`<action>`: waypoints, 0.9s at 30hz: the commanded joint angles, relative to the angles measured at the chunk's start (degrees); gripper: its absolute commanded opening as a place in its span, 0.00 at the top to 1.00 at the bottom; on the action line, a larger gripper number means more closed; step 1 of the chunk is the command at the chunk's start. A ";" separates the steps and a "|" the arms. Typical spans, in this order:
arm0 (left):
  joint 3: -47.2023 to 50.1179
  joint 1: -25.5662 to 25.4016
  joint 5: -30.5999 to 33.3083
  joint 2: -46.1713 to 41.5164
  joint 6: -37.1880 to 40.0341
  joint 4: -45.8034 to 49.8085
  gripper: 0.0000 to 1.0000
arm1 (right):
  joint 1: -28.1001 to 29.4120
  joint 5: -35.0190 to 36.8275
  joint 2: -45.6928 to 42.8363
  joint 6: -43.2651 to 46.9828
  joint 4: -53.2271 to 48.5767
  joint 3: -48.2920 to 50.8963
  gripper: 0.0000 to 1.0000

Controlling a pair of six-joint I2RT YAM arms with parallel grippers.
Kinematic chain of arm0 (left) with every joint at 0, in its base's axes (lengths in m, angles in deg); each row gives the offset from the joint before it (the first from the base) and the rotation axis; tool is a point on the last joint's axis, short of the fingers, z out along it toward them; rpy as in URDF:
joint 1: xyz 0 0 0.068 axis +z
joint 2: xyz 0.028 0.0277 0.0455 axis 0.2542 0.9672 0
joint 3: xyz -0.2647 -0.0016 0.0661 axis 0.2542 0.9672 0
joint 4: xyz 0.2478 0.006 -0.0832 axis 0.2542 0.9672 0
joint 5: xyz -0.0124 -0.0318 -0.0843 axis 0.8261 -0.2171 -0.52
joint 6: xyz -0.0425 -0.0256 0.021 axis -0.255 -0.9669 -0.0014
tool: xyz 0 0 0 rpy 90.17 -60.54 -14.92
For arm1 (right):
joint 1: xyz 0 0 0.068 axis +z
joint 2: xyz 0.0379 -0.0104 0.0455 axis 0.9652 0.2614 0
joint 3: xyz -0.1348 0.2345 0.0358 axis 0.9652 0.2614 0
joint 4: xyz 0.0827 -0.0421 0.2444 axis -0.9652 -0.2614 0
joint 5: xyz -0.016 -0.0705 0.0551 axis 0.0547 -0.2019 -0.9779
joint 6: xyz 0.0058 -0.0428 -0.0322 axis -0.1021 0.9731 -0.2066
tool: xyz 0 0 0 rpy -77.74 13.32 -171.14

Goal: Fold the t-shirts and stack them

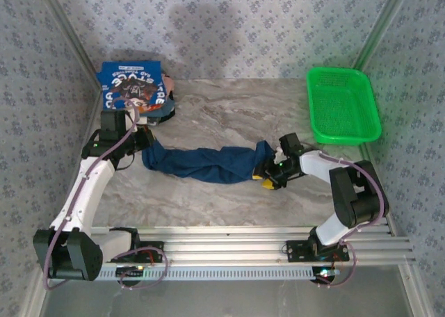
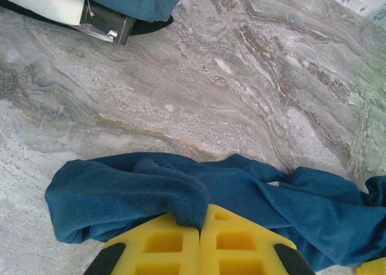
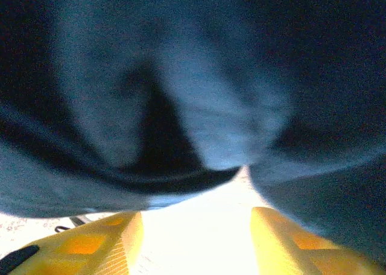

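the dark navy t-shirt lies in the middle of the table, pulled out long like a rope from one hand to the other. its left end is at the left gripper and its right end is at the right gripper.

in the left wrist view, the left gripper is pressed all the way closed. a fold of the navy t-shirt is pinched between its two yellow fingers. the rest of the cloth lies on the table past the fingertips and off to the right.

in the right wrist view, the right gripper is about half open. its yellow fingers stand apart, with bright table showing between them. the navy t-shirt is very close, bunched up just past the fingertips. i cannot tell if it touches them.

the brighter blue t-shirt lies folded in the far left corner, behind the left arm. a green basket sits in the far right corner, well apart from both shirts.
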State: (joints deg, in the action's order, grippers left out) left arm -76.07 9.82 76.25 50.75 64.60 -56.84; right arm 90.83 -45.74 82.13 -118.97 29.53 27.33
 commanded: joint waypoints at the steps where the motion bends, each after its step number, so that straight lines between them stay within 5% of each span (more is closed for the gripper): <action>1: 0.07 -0.04 0.14 -0.84 1.02 -0.21 1.00 | -1.10 0.92 0.78 0.41 2.58 0.05 0.48; 14: 0.34 -0.02 0.55 -1.18 1.38 0.24 1.00 | -1.93 0.14 7.96 3.50 0.64 -8.80 0.57; 27: 0.52 1.01 0.99 -1.37 1.29 -0.33 1.00 | -2.89 1.46 6.52 4.13 -3.31 -11.14 0.98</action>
State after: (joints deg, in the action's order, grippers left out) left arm -75.55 10.23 76.69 50.75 64.77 -56.88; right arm 88.30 -45.22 89.61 -115.32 28.72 18.41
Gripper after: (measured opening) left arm 0.041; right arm 0.058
